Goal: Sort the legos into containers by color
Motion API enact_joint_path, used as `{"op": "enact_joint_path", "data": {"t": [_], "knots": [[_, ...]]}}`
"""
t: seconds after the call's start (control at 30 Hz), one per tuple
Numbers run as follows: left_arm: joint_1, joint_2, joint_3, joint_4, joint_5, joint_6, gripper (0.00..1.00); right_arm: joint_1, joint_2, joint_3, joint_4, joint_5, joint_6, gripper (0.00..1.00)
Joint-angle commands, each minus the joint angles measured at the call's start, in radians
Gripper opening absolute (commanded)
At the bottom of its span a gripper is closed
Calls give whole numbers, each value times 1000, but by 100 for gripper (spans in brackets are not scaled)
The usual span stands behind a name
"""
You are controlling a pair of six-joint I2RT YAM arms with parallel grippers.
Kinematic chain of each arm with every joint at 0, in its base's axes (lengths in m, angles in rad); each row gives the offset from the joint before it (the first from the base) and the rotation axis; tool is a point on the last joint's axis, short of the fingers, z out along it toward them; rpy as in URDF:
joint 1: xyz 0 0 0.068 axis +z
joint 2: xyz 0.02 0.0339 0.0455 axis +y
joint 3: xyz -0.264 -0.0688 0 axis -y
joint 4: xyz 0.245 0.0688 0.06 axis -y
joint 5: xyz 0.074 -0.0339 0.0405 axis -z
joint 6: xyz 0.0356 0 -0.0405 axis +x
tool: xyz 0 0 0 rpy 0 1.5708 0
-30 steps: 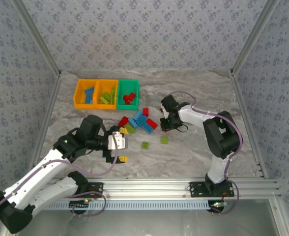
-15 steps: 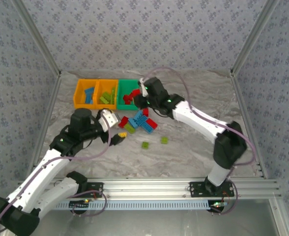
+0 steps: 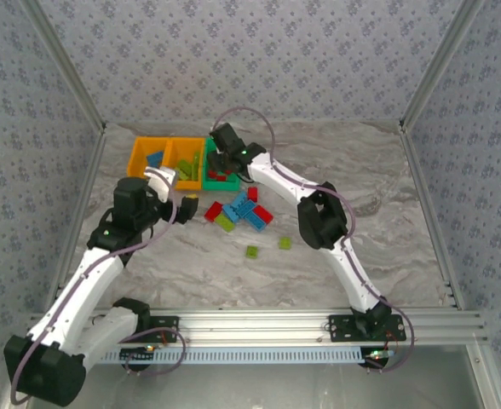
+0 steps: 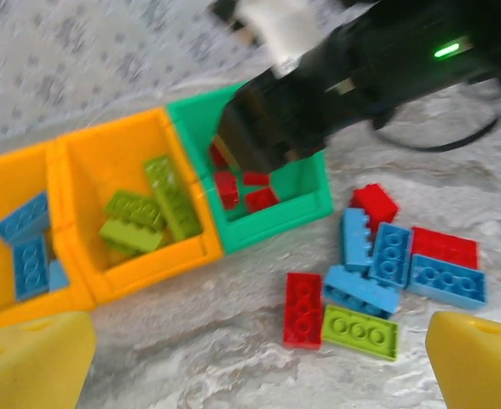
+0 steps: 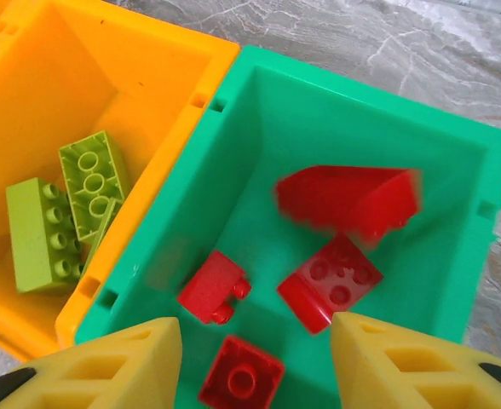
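The containers are joined in a row. The left orange bin [image 3: 146,162] holds blue legos, the middle orange bin [image 3: 185,161] [image 5: 123,77] holds lime ones [image 5: 67,209], and the green bin [image 3: 222,181] [image 5: 319,111] [image 4: 310,200] holds several red ones. My right gripper [image 3: 220,164] [image 5: 255,366] hangs over the green bin, open, with nothing between its fingers. A blurred red brick [image 5: 348,200] sits below it inside the bin. My left gripper [image 3: 181,191] [image 4: 259,366] is wide open above the table, just in front of the bins, left of a red brick [image 4: 303,308] and a lime brick [image 4: 359,331].
A loose pile of blue [image 3: 242,209], red [image 3: 263,215] and lime [image 3: 226,221] legos lies right of my left gripper. Two small lime bricks [image 3: 251,251] [image 3: 285,243] lie apart, nearer the front. Patterned walls and metal rails enclose the table.
My right arm swung from the loose pile to above the green bin and opened, and a red brick now lies blurred in the bin. My left arm moved back toward the bins, staying open.
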Motion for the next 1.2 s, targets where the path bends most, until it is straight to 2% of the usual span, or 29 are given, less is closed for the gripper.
{"op": "enact_joint_path", "data": {"t": [0.0,0.13,0.2,0.3,0.37,0.43,0.53,0.67,0.77,0.9,1.17], "knots": [[22,35,56,-25,-72,-104,99,-3,-192,-49,-71,15,-34,51],[27,94,92,-82,-81,-150,92,7,-454,-310,-76,-78,-42,53],[25,135,148,-167,-43,-186,89,22,-613,-452,-76,-126,-56,56],[5,220,273,-346,72,-325,84,67,-839,-675,-95,-167,-85,64],[-29,259,273,-331,151,-427,81,96,-981,-811,-127,-200,-90,68],[-78,288,240,-254,156,-476,80,110,-1098,-927,-124,-263,-76,72],[-136,375,228,-193,81,-450,78,115,-1259,-1077,-122,-359,-41,76],[-161,562,280,-187,55,-315,80,117,-1423,-1203,-120,-416,13,83],[-162,686,296,-138,16,-277,80,119,-1503,-1264,-103,-408,25,88],[-162,796,326,-110,-50,-251,79,116,-1517,-1262,-132,-323,24,91],[-161,860,341,-45,-91,-239,64,116,-1443,-1209,-158,-321,14,91]]}}
